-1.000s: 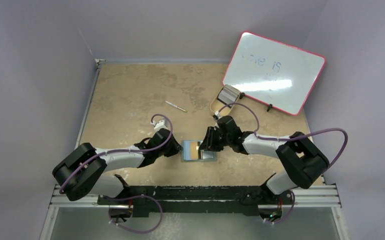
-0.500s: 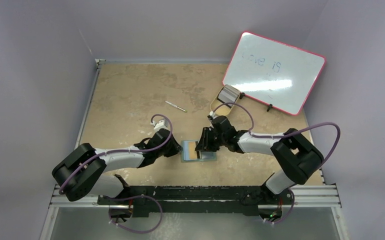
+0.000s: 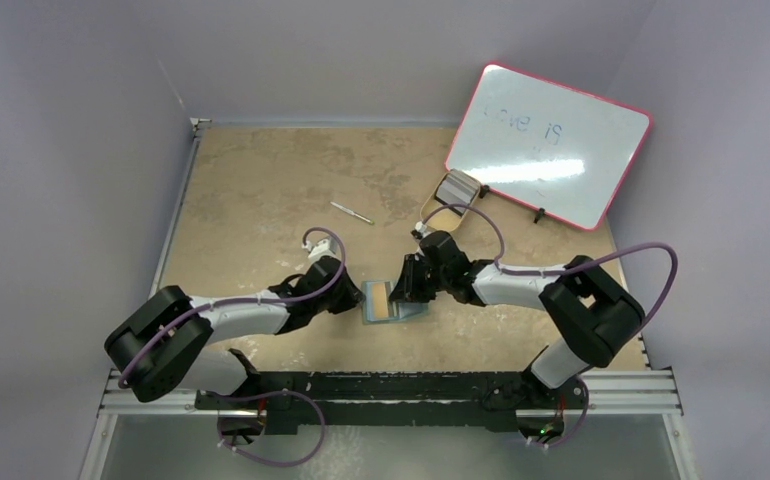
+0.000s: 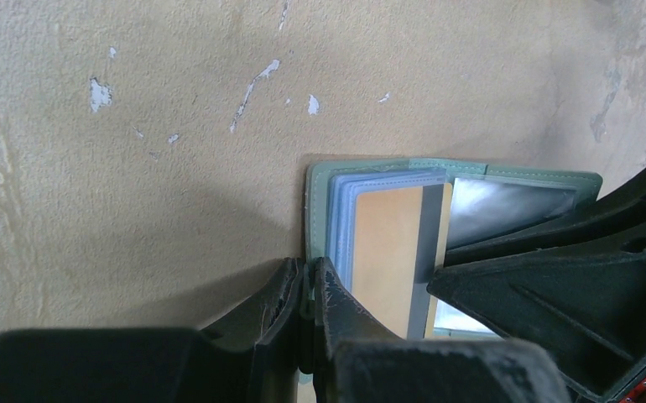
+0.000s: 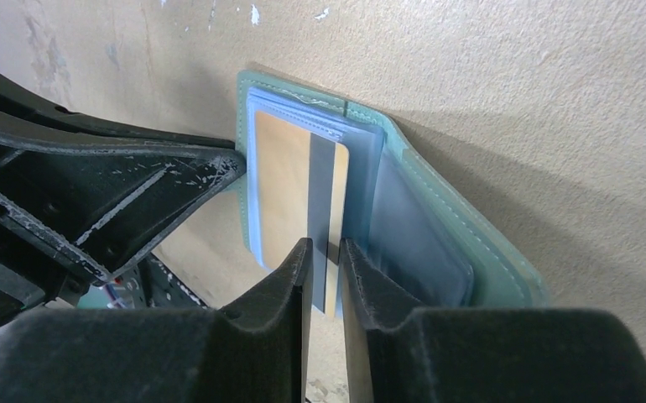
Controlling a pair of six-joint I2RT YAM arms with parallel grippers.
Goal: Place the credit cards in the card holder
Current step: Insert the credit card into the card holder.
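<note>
Card holder [image 4: 504,201] clamped by low, outstretched left arm [image 3: 251,315].

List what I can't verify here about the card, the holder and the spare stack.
- Near end of the card: right wrist view, hidden between the fingers of the right pincer.
- Near edge of the card holder: left wrist view, covered by the left pincer.
- Number of stacked cards: top view, too small.
- Writing on the whiteboard: top view, faint, small, partly under glare.
</note>
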